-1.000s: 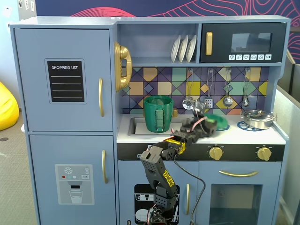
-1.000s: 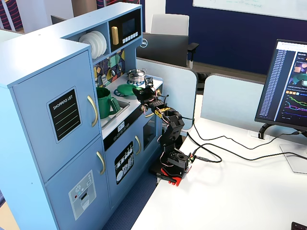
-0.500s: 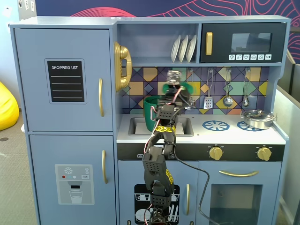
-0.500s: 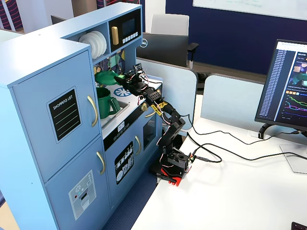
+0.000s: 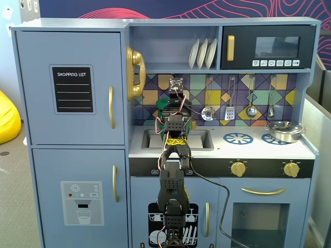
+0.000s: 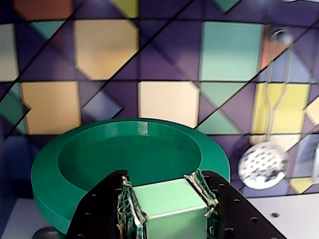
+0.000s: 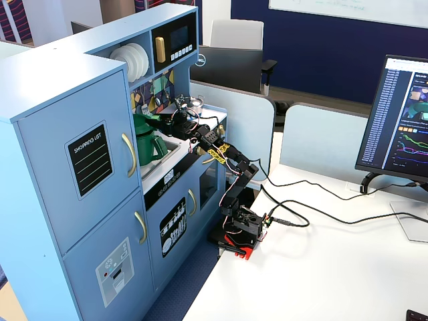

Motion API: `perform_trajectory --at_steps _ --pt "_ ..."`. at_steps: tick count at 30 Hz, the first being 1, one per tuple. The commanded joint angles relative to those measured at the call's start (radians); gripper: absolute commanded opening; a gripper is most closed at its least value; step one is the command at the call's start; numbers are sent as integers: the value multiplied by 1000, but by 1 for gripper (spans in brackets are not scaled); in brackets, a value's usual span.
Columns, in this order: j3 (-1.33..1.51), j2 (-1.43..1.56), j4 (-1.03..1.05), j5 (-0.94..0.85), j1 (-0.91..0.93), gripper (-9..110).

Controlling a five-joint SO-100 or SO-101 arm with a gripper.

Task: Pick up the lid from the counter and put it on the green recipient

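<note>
our gripper (image 6: 167, 209) was closed on the handle of the lid (image 6: 99, 154); we judged it must stay level and centred over the green recipient (image 7: 146, 142) before release.

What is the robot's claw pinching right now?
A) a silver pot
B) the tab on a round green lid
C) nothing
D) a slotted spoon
B: in the wrist view the gripper fingers press both sides of the pale green tab on the green lid.

A black robot arm (image 5: 173, 170) reaches over the toy kitchen's grey sink (image 5: 178, 139), with green plastic (image 5: 163, 106) showing just behind it; a shiny silver pot (image 5: 284, 130) sits on the right blue burner ring.
</note>
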Motion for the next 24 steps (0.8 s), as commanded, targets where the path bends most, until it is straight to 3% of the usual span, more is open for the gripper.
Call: perform_trajectory --at_steps 1,24 --pt "-54 54 2 -12 -5 0" --pt "72 100 21 -21 52 0"
